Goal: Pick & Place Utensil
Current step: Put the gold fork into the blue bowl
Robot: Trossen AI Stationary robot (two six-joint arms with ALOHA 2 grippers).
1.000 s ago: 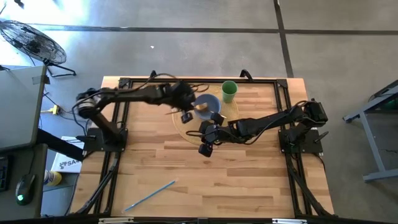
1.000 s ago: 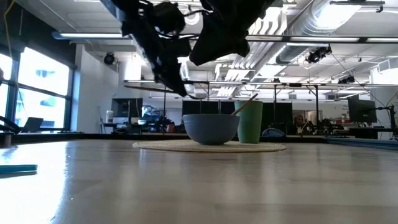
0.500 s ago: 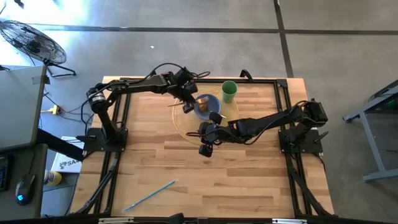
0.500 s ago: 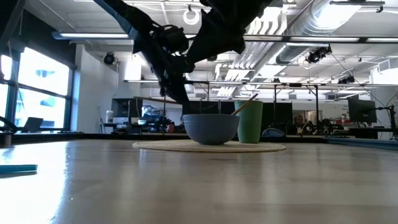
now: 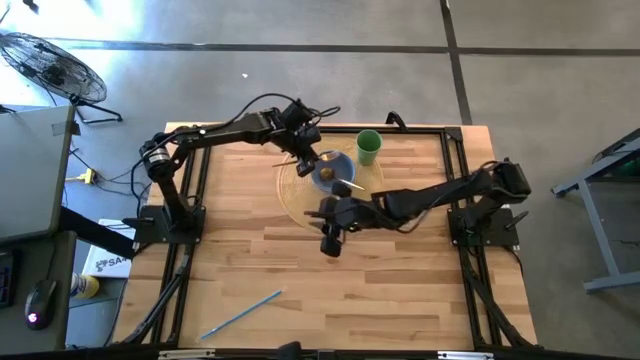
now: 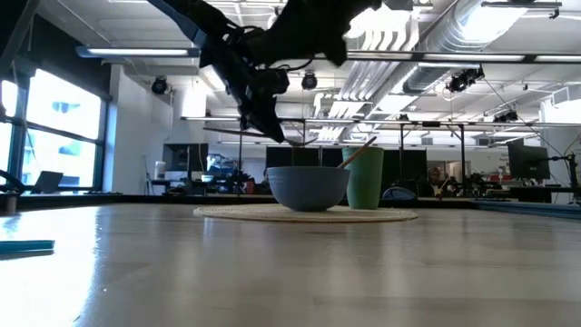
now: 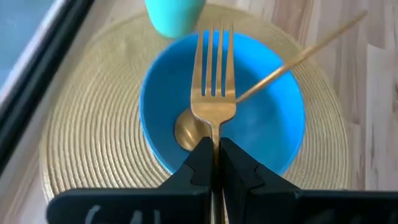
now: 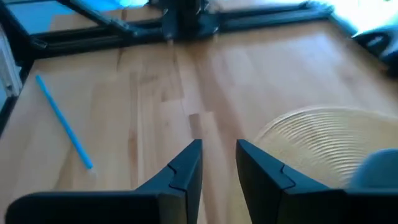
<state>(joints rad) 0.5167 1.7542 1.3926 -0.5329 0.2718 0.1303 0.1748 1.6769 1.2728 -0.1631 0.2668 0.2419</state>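
Observation:
A gold fork (image 7: 214,81) is in my left gripper (image 7: 216,158), which is shut on it. It hangs level over the blue bowl (image 7: 273,137), tines pointing away from the fingers. In the low view the fork (image 6: 263,134) floats above the bowl's rim (image 6: 307,169). A gold spoon (image 7: 186,130) lies in the bowl, its handle (image 7: 292,59) leaning over the rim. The bowl (image 5: 335,172) stands on a round woven mat (image 5: 295,190). My right gripper (image 5: 330,243) is moving, open, over bare wood on the mat's near side. My left gripper pinches the fork's handle (image 7: 215,134) just behind the tines' neck, between its two fingers. The fingers lie across the handle. The fork is lifted clear and roughly level above the bowl; the rest of the handle sticks out behind the fingers.
A green cup (image 5: 369,147) stands on the mat just past the bowl toward the far right. A long blue stick (image 5: 240,314) lies on the wood near the table's near-left edge, also showing in the right wrist view (image 8: 62,121). Black frame rails run along the table's edges.
My left gripper has carried the fork toward the far edge, so the tines now hang over the bowl. The fork stays level in the hold. My right arm has risen a little in the low view.

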